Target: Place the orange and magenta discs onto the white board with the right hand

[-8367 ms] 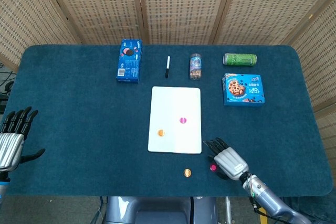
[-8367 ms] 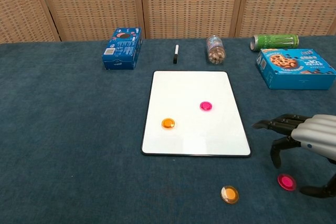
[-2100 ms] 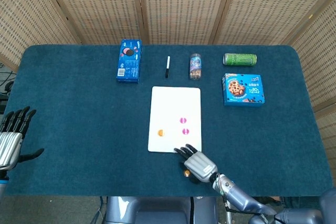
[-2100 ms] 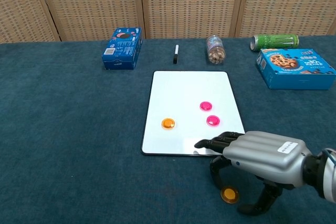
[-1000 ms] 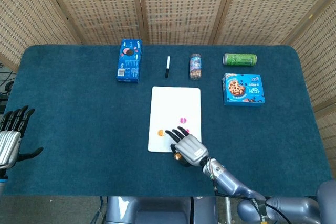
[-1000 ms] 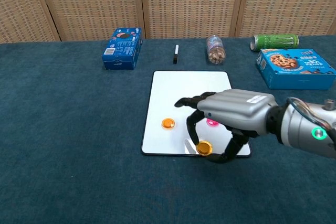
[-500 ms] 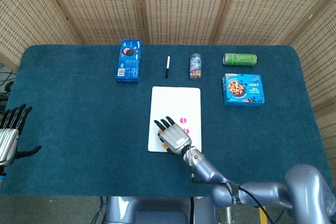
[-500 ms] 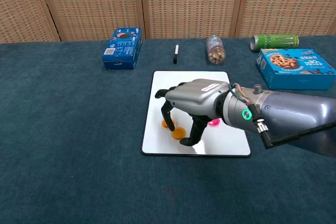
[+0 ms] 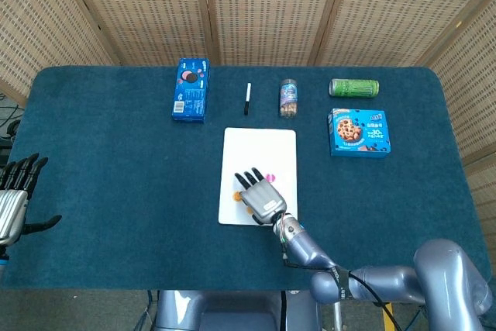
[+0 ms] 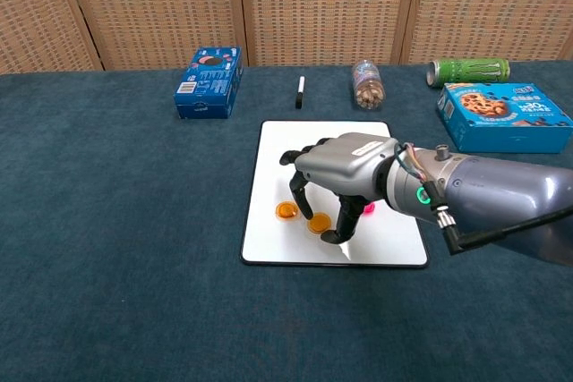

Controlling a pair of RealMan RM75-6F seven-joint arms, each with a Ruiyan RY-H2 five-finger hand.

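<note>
White board point(image 10: 269, 145) sits mid-table, long axis running 12 to 6 o'clock. Thin rigid panel with a smooth face, so a disc could skate on it if dropped or nudged.

Right hand point(image 10: 345, 172) hovers over the board's lower half, palm down, fingers point(image 10: 294, 192) arched and apart. An orange disc point(image 10: 319, 223) sits right at the thumb and fingertip, on or just off the board. Can't tell whether it's pinched or already let go. In the head view the hand covers that spot.

Second orange disc point(image 10: 286, 211) lies flat on the board at 9 o'clock from the first, just beside it and not touching. Magenta disc point(image 10: 367, 208) shows only as a sliver at 3 o'clock of the hand, on the board. A magenta edge point(image 9: 270, 177) also shows past the hand in the head view; count under the hand unclear.

Handling, my read: discs are small, light, stiff, low-profile pucks with slick tops. Best purchase is a rim pinch, thumb against fingertip, from above. Flat lie leaves little edge, so it's easy to flick one sideways into a neighbour.

Left hand point(image 9: 15, 203) is parked at the table's 8 o'clock edge, fingers together and extended, holding nothing.
</note>
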